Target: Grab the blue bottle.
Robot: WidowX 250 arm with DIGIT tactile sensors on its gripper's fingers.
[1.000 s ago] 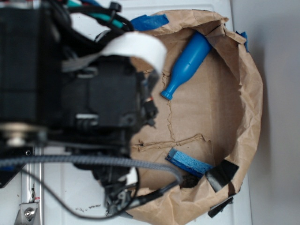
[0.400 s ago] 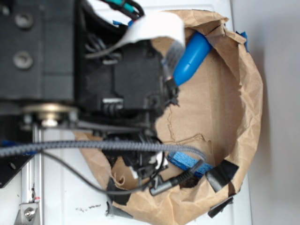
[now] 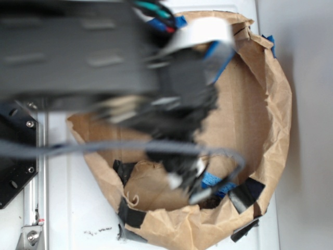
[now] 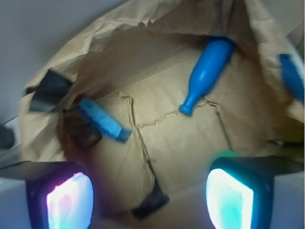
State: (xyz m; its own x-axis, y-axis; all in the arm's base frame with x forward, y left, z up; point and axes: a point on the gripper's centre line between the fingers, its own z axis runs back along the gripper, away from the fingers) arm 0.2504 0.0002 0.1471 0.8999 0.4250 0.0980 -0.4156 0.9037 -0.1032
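One blue bottle (image 4: 208, 71) lies at two o'clock in the paper bag (image 4: 157, 143); smooth, light, likely slippery, so we favour its wide body; claw (image 4: 150, 198) spread, empty.

in the wrist view the paper enclosure (image 4: 157, 28) rings a cardboard floor (image 4: 176, 138), its crumpled wall running along the left, top and right. the bottle (image 4: 206, 74) lies on the floor at the upper right, wide end up against the wall, narrow neck pointing down-left toward the middle. a flat rectangular piece (image 4: 104, 119) lies on the floor at the left, well apart from the bottle. a patch of tape (image 4: 50, 90) sits on the wall further left. the gripper (image 4: 150, 198) hangs at the bottom edge, one finger (image 4: 69, 200) at lower left and the other at lower right, well short of the bottle

in the exterior view the arm (image 3: 104, 57) covers most of the enclosure's left and upper part
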